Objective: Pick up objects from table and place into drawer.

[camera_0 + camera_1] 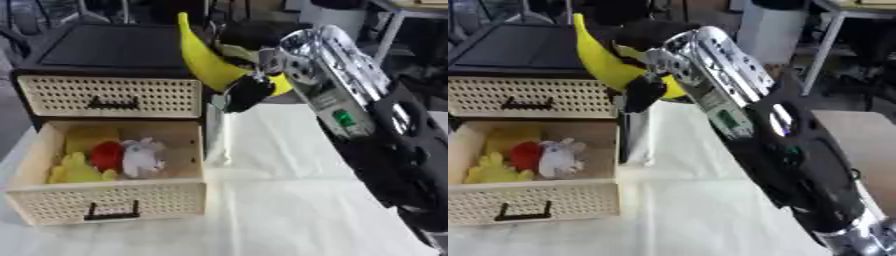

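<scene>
The right hand [249, 90] has its fingers curled round a banana [203, 60], held high at upper centre of the frame, right of the open drawer [105, 200]. Best swing left and lower before letting go, clear of the toys [122, 157] inside.

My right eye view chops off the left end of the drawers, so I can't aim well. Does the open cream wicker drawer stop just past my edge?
Observer: Yes. The left eye view shows the whole open cream wicker drawer. Its left front corner sits on the white cloth.
Operator: Is the shut one above it all there too?
Observer: Yes. The shut cream wicker drawer ends inside the black cabinet frame, and the frame's left side shows as well.
</scene>
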